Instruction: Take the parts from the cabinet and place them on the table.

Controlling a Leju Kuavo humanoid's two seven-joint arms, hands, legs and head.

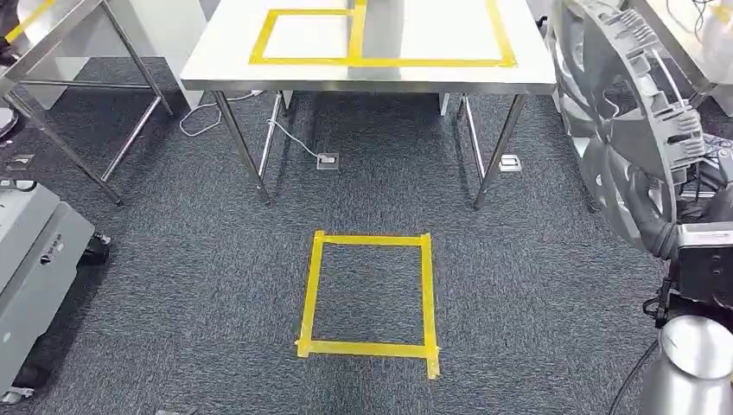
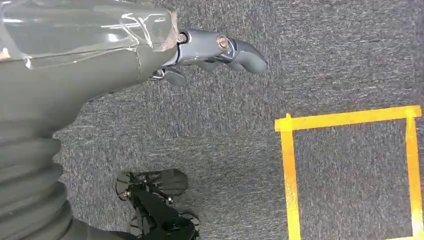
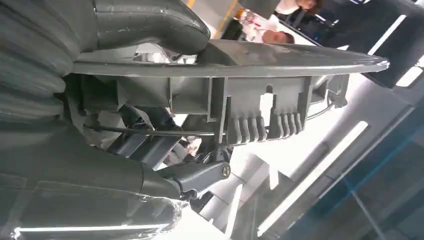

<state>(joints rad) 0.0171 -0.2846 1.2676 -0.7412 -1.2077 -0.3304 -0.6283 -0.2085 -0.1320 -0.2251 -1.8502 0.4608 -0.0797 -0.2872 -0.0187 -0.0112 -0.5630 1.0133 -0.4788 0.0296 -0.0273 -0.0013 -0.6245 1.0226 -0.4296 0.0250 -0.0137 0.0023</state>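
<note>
1. A stainless-steel table (image 1: 216, 73) on slim metal legs is seen at 12 o'clock in the head view; its top is marked with yellow tape rectangles (image 1: 356, 39).
2. A square of yellow tape (image 1: 367, 294) is laid on the dark grey carpet (image 1: 199, 259) at the centre, between the robot and the table.
3. A white cable (image 1: 290, 138) is run under the table to a small floor socket plate (image 1: 327, 160); a second plate (image 1: 509, 162) lies beside the table's right legs.
4. A grey cabinet-like unit (image 1: 30, 259) stands at 9 o'clock, and a second metal frame (image 1: 78, 86) at 10 o'clock.
5. The way across the taped square to the table is crossed by nothing.
6. The large grey ribbed plastic part (image 1: 627, 112), round in outline with moulded slots and tabs, is held up at 2 to 3 o'clock, off the table.
7. The right hand (image 3: 100, 100) is clamped on the part's edge, thumb on one face and fingers (image 3: 200, 175) behind.
8. The left hand (image 2: 200, 55) hangs over the carpet holding nothing, its fingers loosely spread.
</note>
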